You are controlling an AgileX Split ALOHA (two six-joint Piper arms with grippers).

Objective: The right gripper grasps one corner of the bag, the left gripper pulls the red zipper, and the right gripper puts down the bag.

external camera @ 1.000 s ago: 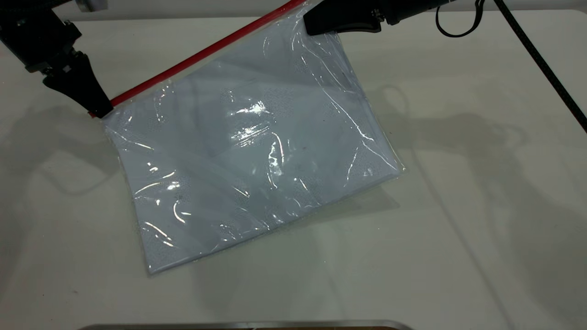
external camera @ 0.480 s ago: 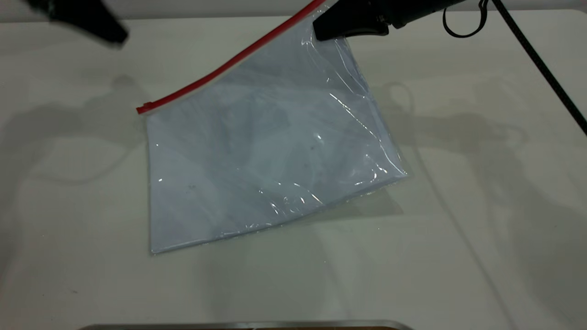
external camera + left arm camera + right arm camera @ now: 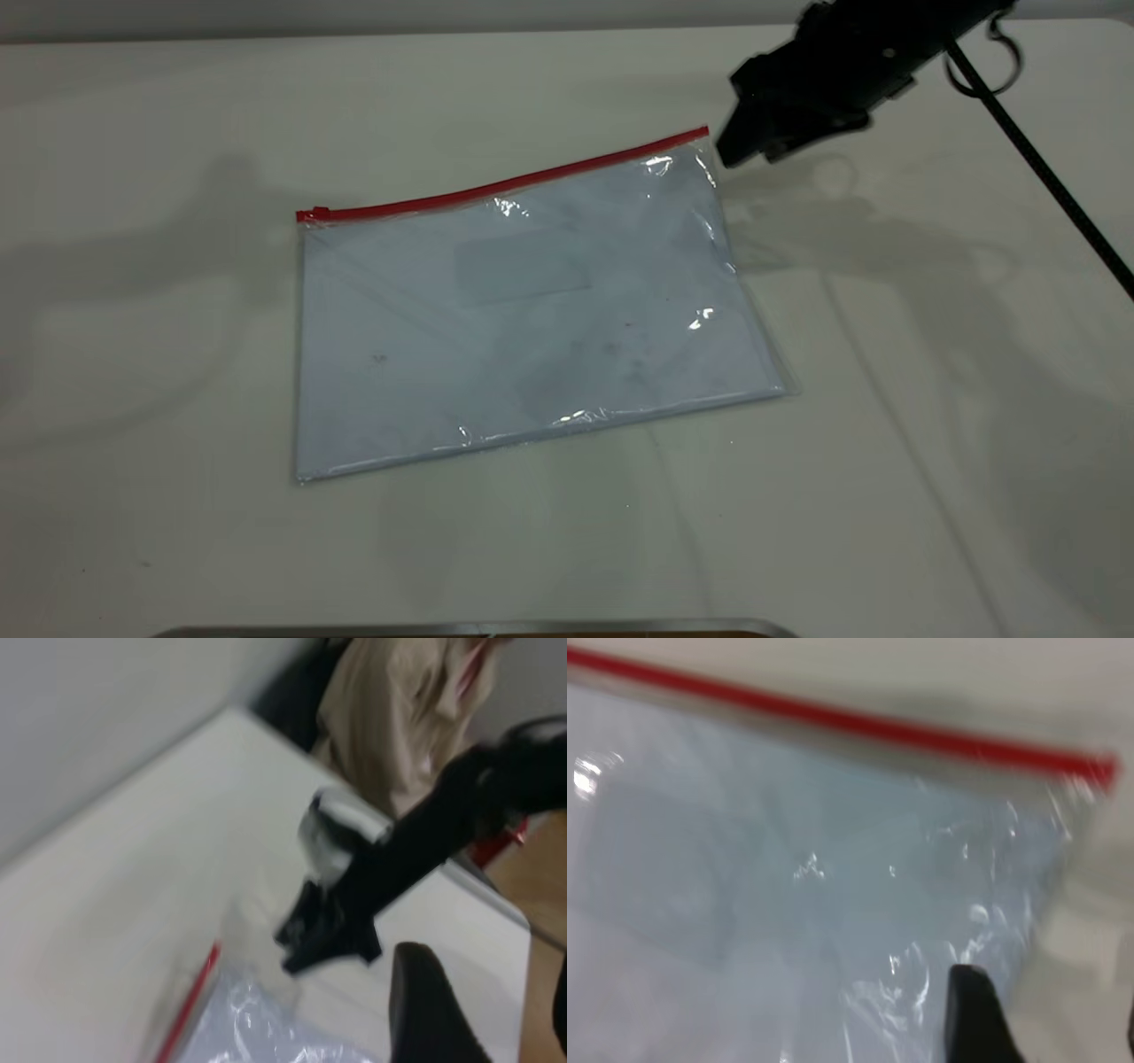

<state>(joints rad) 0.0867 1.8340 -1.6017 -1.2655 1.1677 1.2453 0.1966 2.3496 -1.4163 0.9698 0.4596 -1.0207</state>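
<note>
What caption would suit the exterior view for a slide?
The bag lies flat on the table, red zipper along its far edge, the right gripper beside its corner.

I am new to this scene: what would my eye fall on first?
First the bag, clear with pale sheets inside, lying flat in the middle of the table. Its red zipper runs along the far edge. The right gripper hangs just off the zipper's right-hand corner, apart from the bag.
</note>
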